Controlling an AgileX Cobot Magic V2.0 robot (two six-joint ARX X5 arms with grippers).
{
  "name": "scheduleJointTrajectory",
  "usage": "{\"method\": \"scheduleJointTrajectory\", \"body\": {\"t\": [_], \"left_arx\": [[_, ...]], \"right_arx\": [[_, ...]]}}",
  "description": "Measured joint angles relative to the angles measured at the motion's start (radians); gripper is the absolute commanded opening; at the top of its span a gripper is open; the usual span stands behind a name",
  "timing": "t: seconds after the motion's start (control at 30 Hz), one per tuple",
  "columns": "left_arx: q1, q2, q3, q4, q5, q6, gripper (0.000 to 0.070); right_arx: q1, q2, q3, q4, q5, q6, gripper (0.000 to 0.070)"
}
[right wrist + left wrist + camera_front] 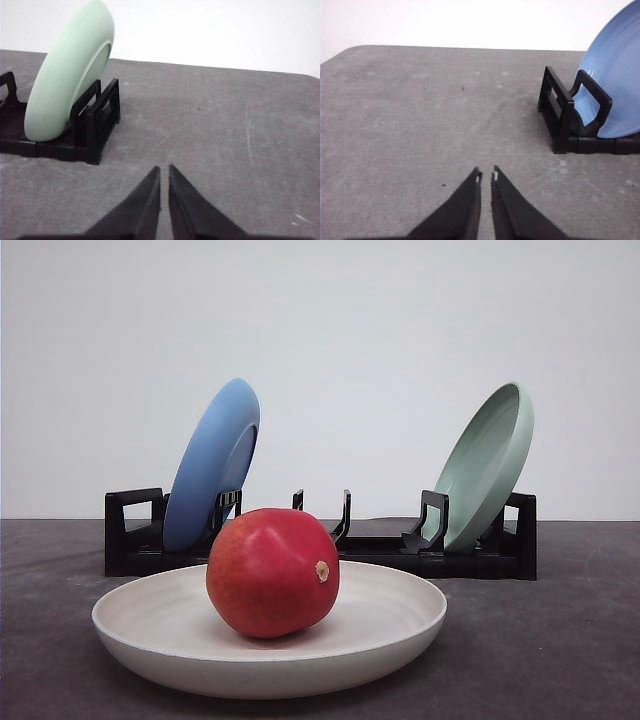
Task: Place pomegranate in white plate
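Pomegranate: the pomegranate (272,572) sits at the lower centre of the front view, resting inside the white plate (400,635), glossy red, its small tan nub turned toward the right of the frame.

White plate: it lies flat on the grey table (560,640) in the foreground, much wider than the fruit, which sits slightly left of the plate's middle and well inside the rim.

Rack behind: a black dish rack (470,558) runs across the middle of the front view just behind the plate. A blue plate (210,465) leans in its left slots and a pale green plate (488,462) in its right slots.

Left gripper: in the left wrist view the left gripper (486,176) hangs over bare table, fingers nearly together with only a thin slit between the tips and nothing held. The rack's end and the blue plate lie at the upper right of that frame.

Right gripper: in the right wrist view the right gripper (164,169) is likewise drawn nearly closed and empty over bare table, the green plate in its rack at the upper left of that frame.

Step in hand: judging by how things lie, the placing looks done; the fruit is seated and neither gripper touches it.

Next move: probably nothing more than keeping both arms away from the plate, since a round fruit on a shallow dish could roll if nudged.
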Motion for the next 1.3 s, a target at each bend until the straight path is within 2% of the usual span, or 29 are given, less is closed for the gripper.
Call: {"method": "scheduleJointTrajectory", "body": {"t": [1.3], "left_arx": [[0.0,0.0,0.0,0.0,0.0,0.0,0.0017]], "right_arx": [[0.0,0.0,0.0,0.0,0.0,0.0,0.0026]]}}
